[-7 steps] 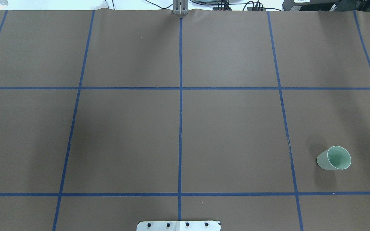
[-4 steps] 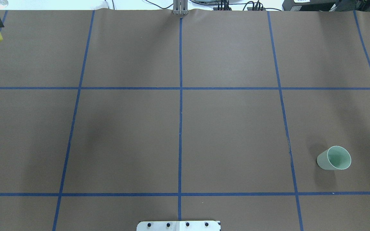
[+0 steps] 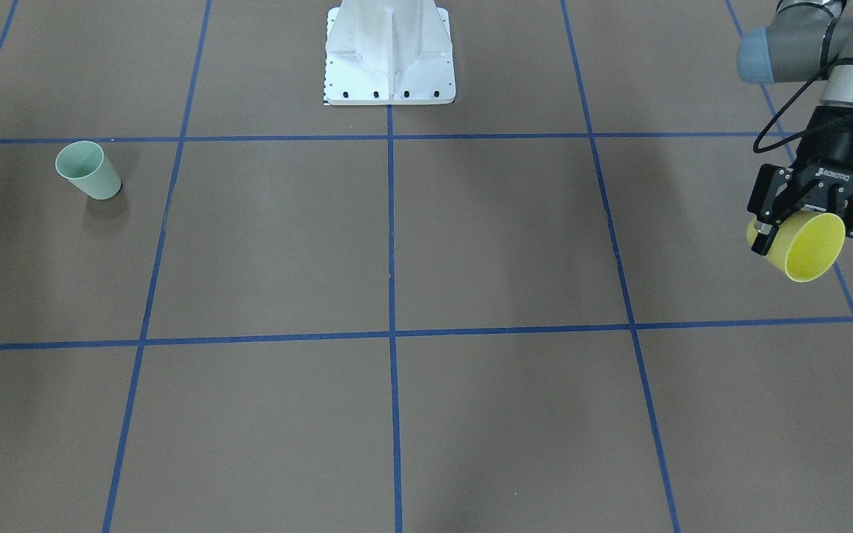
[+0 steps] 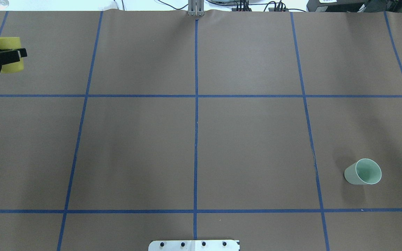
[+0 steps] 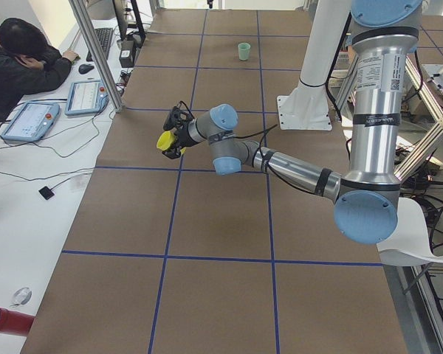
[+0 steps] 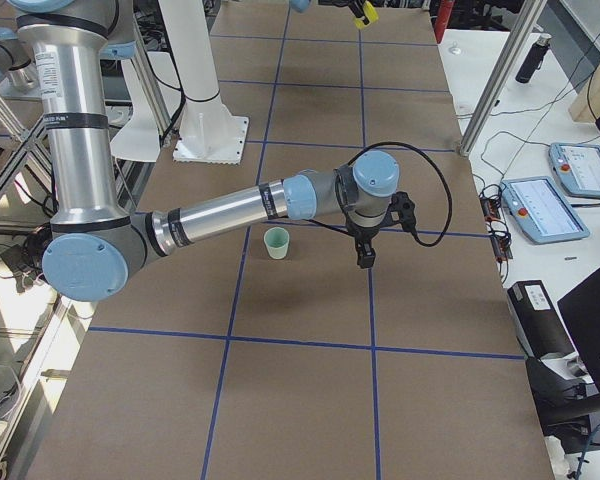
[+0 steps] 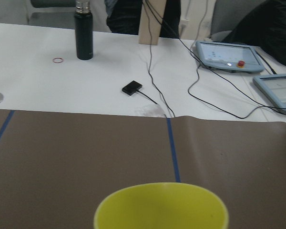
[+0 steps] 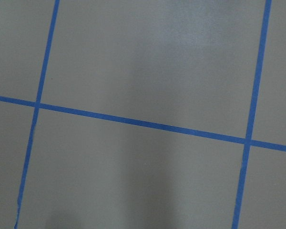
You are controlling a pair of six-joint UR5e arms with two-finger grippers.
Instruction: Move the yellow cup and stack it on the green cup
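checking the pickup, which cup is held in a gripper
The yellow cup, clamped in the left gripper; the green cup stands alone, untouched.

The tabletop point(image 4: 250, 146) is brown, with blue tape lines point(image 4: 196, 104) marking a grid on it. Beyond its far edge lies a white bench point(image 7: 47, 90). On it a dark flask point(image 7: 84, 29) stands upright, a small red ring point(image 7: 58, 60) just beside it. A small black box point(image 7: 132, 88) on a cable lies nearer the tabletop. Two teach pendants point(image 7: 228, 50) lie side by side. A person in dark clothes point(image 5: 18, 63) sits at the bench, head on hand.
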